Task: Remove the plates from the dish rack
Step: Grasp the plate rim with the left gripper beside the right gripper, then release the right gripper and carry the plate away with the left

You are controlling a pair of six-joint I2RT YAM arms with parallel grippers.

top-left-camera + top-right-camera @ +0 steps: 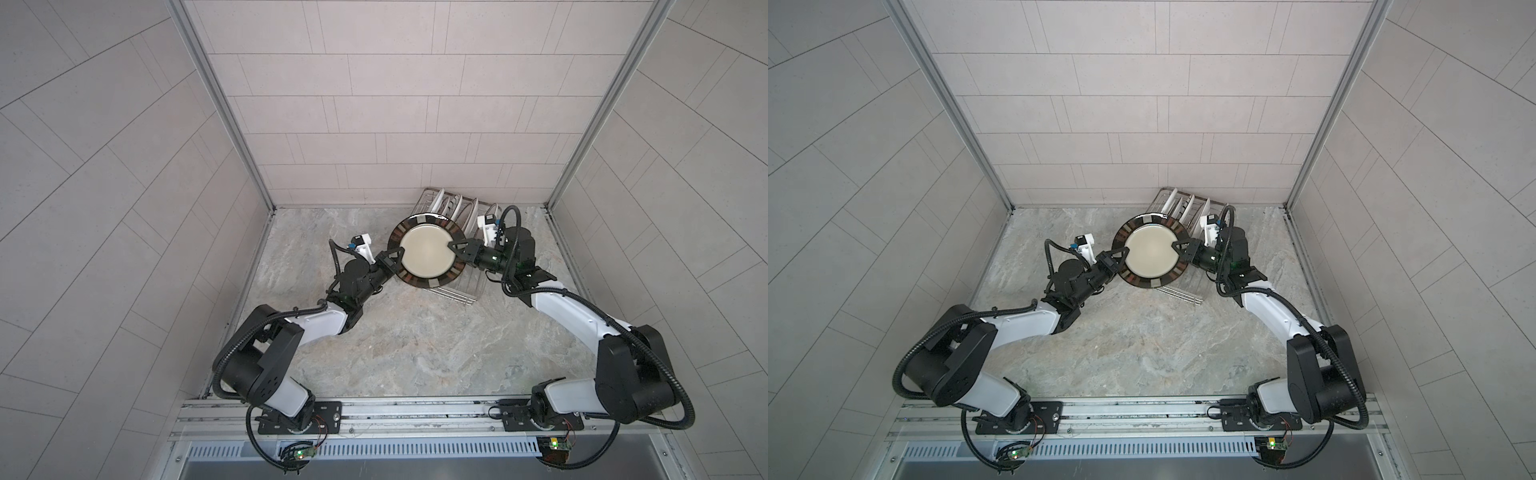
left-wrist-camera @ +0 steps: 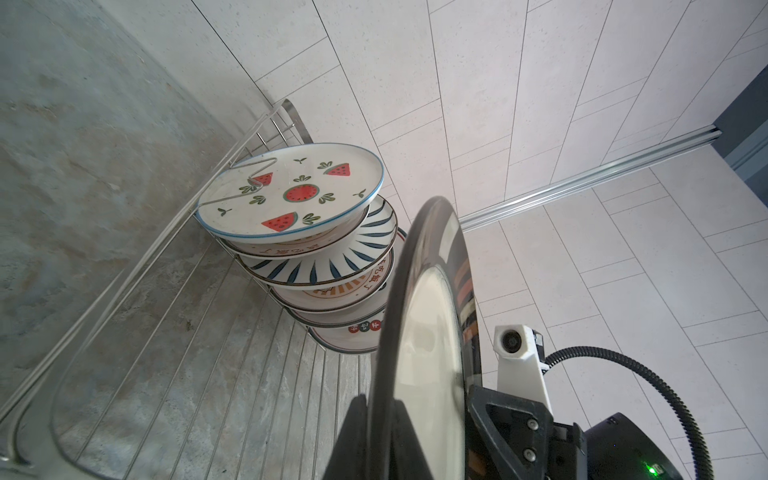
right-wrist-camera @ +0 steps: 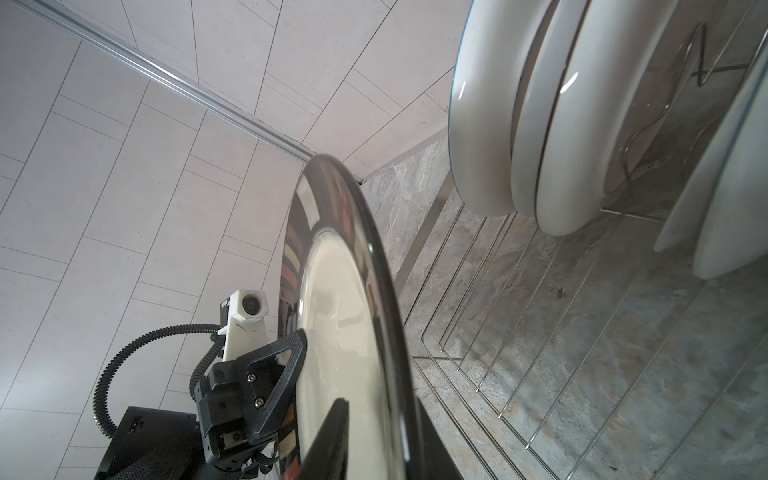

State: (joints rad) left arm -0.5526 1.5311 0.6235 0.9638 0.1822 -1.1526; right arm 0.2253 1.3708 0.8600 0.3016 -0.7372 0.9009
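Handover above the dish rack [image 1: 459, 293]: my left gripper [image 1: 398, 254] clamps the dark-rimmed plate [image 1: 424, 249]; my right gripper [image 1: 453, 246] straddles it, hold unclear.

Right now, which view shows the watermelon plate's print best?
The left wrist view: the watermelon plate faces that camera, its print crossed only by one dish rack wire. In both top views the racked plates appear only as white edges; the right wrist view shows only white backs.
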